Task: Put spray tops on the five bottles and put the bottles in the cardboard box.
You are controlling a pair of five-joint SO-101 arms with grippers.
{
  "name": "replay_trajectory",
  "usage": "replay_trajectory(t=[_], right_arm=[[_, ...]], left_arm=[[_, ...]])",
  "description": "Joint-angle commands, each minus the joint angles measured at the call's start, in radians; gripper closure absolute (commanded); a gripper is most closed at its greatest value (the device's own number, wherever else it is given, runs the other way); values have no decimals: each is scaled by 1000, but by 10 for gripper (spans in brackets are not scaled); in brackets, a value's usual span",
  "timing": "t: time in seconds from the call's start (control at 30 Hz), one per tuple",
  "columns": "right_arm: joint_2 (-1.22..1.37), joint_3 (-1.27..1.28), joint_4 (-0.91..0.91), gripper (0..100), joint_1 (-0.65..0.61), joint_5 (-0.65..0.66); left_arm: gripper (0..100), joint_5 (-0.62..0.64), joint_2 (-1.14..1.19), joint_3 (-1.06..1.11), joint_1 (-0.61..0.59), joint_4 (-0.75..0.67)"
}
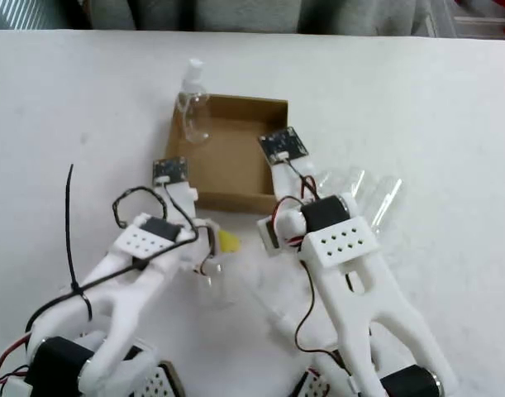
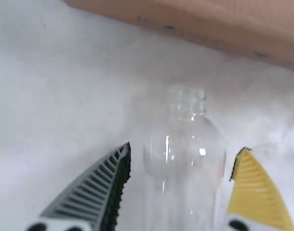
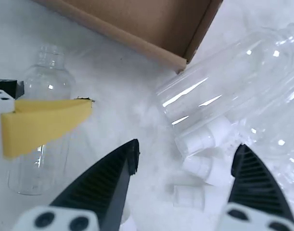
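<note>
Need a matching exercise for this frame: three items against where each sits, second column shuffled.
Things:
A. bottle with spray top
B. uncapped bottle
C. loose spray tops

Places:
1. on the table, between the open fingers of the left gripper
2. on the table beside the lying bottles, ahead of the right gripper
3. in a corner of the cardboard box

Pairs: A-3, B-1, C-2.

cardboard box (image 2: 209,29) just beyond bottle (image 2: 185,149)
</note>
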Motion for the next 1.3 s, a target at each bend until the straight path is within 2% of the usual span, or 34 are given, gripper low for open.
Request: replay_trajectory(t=[0.0, 0.13, 0.33, 0.63, 0.9, 1.0, 1.1, 1.2, 1.27], right_arm=[[-33, -8, -15, 719, 8, 12], [-33, -8, -15, 719, 8, 14], [-33, -8, -15, 719, 8, 18], [-33, -8, -16, 719, 8, 20], [-33, -8, -36, 719, 8, 20], [-33, -8, -36, 719, 8, 20], [-33, -8, -36, 719, 8, 20], [-33, -8, -36, 719, 8, 20], [-33, -8, -36, 719, 8, 20]], left_arm=[[665, 9, 1, -92, -8, 84], [665, 6, 27, -152, -7, 169], [664, 3, 217, -307, -15, 267], [664, 9, 418, -362, -13, 186], [669, 2, 447, -364, -15, 184], [763, -5, 446, -362, -15, 187], [957, -72, 446, -370, -16, 187], [915, -114, 446, -371, -35, 192], [939, -120, 446, -373, -53, 186]])
